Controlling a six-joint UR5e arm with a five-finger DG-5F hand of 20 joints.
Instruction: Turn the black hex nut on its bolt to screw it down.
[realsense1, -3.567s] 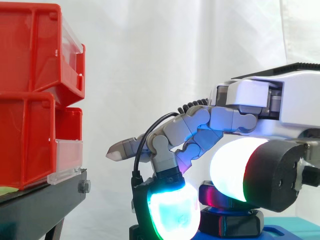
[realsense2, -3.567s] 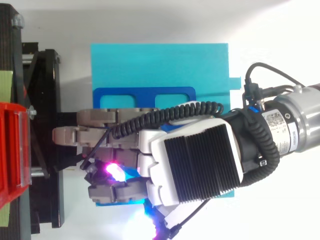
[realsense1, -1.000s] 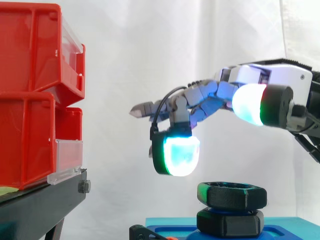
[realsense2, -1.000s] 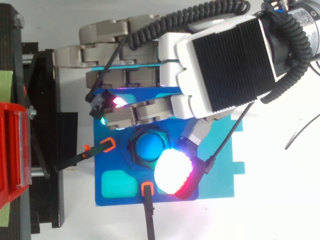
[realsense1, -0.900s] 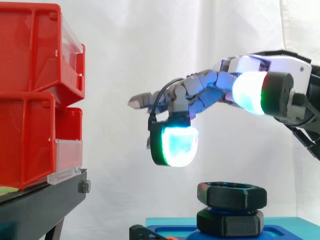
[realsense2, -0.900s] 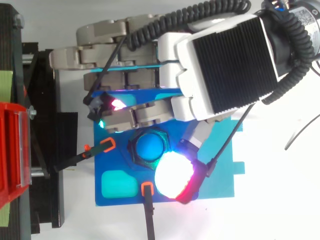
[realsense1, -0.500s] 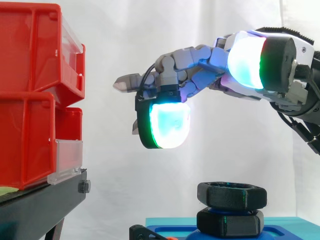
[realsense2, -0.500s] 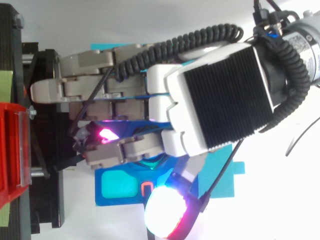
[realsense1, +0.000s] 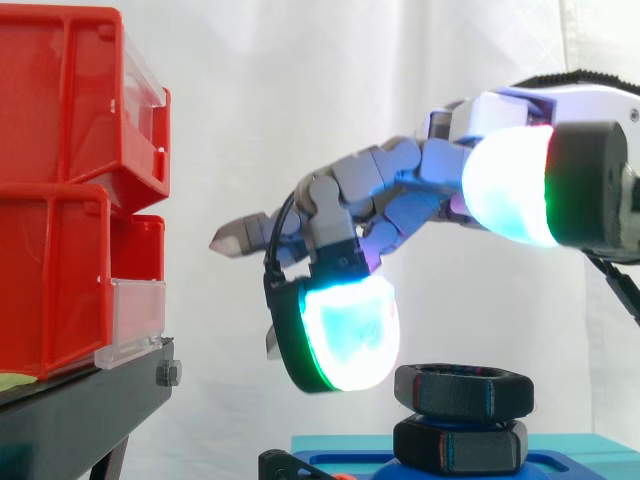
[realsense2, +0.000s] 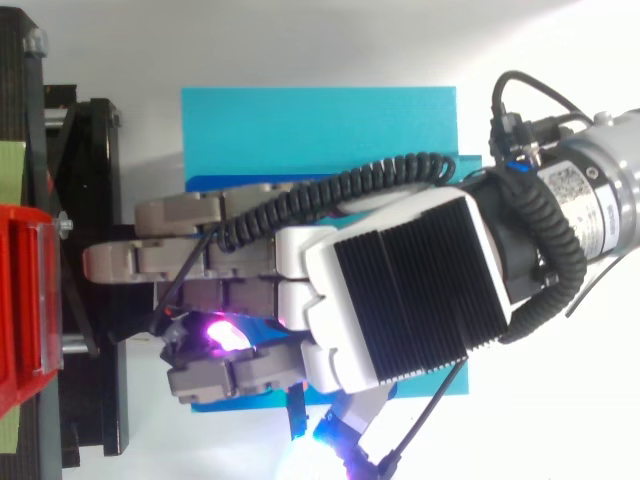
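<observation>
The black hex nut (realsense1: 462, 388) sits on top of a second black hex piece (realsense1: 460, 440), which rests on a blue fixture (realsense1: 345, 466). My hand (realsense1: 400, 190) hovers just above and to the left of the nut, open, with its fingers loosely bent and spread and nothing held. One glowing cyan fingertip pad (realsense1: 345, 335) hangs higher than the nut's left side, a small gap away. In the top view the hand (realsense2: 390, 300) covers the nut and most of the fixture. The bolt's thread is hidden.
Red bins (realsense1: 70, 190) stand stacked on a black stand (realsense1: 80, 410) at the left, close to the outstretched fingertips. A teal plate (realsense2: 320, 125) lies under the fixture. A black strap (realsense2: 296, 420) pokes out beneath the hand.
Over the last second the hand swung back from beyond the fixture to over the nut. It came down a little.
</observation>
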